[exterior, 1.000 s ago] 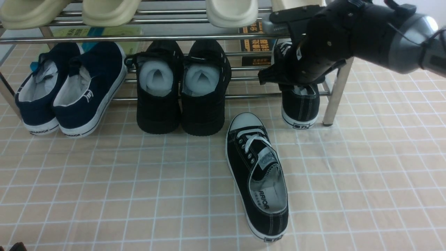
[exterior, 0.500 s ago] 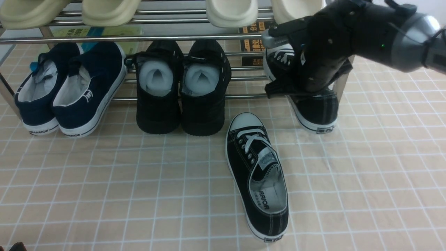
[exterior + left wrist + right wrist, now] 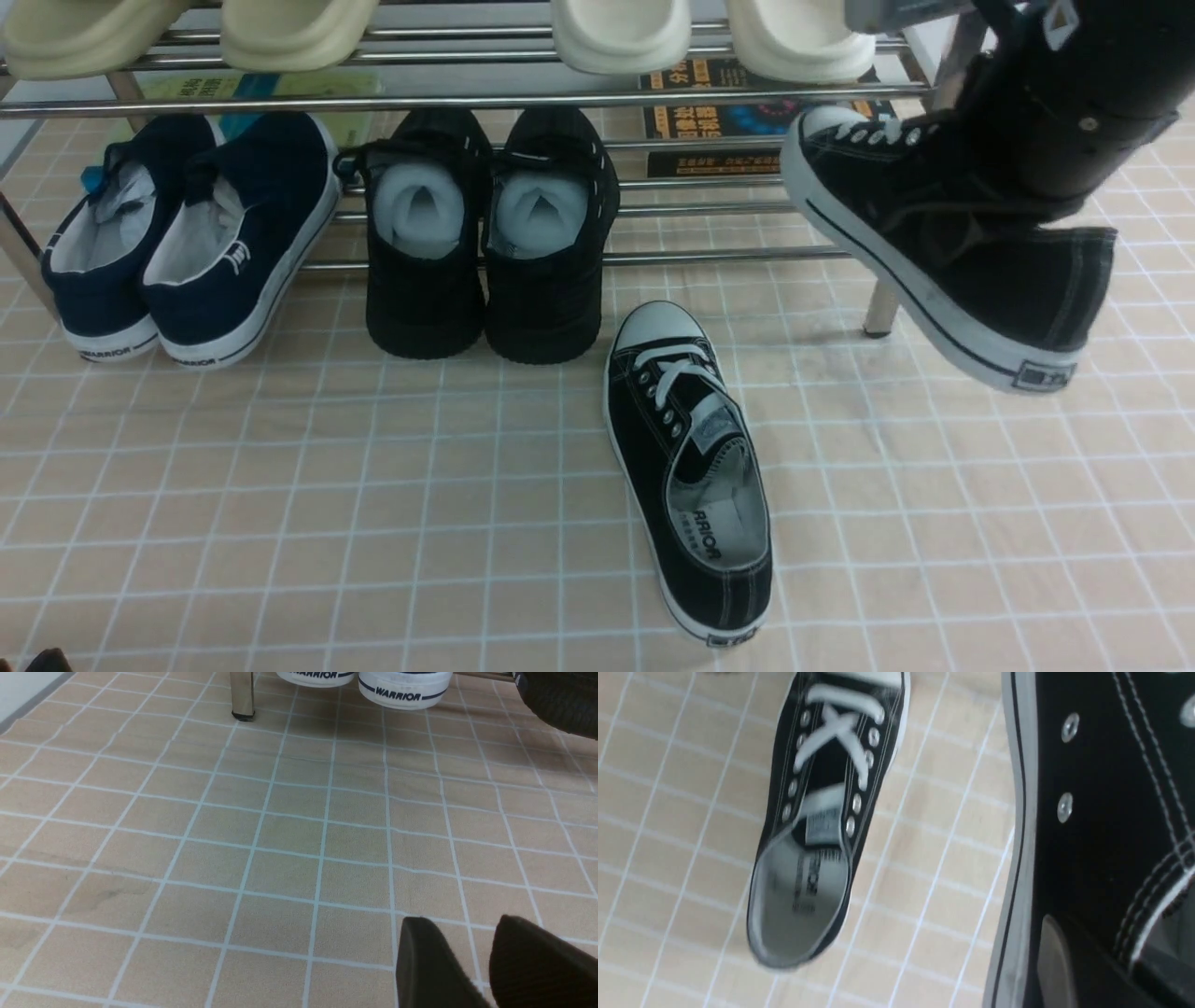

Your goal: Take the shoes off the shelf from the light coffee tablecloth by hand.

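- Right gripper point(image 3: 990, 201): closed on the collar of the lifted sneaker point(image 3: 1018, 280). The fingers are largely hidden by the shoe and by the black arm above it.
- Lifted sneaker: black canvas with white laces, toe cap and sole. It is held in the air at the right of the front view, clear of the tablecloth point(image 3: 280, 523) and in front of the shelf's right end. It is tilted, with the toe raised toward the shelf point(image 3: 467, 101) and the heel lower and nearer the camera.
- Second sneaker point(image 3: 689, 467): the matching shoe lies sole-down on the tablecloth in front of the shelf. Its toe points at the shelf and its grey insole is visible.
- Shelf: chrome tubes in two tiers. The lower tier carries navy slip-ons point(image 3: 187, 233) at the left and an all-black pair point(image 3: 490, 233), stuffed with white paper, at the centre. Cream slippers point(image 3: 616, 33) sit on the upper tier.
- Left gripper point(image 3: 467, 938): seen mainly in the left wrist view, low over the tablecloth. Its two dark fingertips stand apart with nothing between them.
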Tool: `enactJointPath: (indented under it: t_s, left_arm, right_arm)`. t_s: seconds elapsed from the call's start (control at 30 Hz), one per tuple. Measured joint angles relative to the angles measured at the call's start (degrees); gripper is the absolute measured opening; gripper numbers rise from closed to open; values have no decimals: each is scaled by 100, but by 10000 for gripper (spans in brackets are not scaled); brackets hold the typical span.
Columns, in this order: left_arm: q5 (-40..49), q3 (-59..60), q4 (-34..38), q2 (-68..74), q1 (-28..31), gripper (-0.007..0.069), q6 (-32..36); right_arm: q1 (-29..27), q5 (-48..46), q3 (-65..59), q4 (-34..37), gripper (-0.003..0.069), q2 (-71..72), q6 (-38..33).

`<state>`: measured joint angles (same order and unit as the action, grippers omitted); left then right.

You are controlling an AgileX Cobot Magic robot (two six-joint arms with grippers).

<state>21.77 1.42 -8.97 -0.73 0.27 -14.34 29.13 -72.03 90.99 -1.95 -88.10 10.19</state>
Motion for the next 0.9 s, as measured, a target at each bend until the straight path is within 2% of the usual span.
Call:
enactJointPath:
  t_s: [0.23,0.37,0.6,0.9]
  left_arm:
    - [0,0,0,0,0,239,0]
    - [0,0,0,0,0,239,0]
    - [0,0,0,0,0,239,0]
    - [0,0,0,0,0,239,0]
  right_arm:
    - [0,83,-1371,262,1,516,147]
    - [0,1094,-2141,586,3,355,198]
    - [0,2099,-2245,729,6,-197,193]
    - [19,2866,-2245,835,8,-724,193]
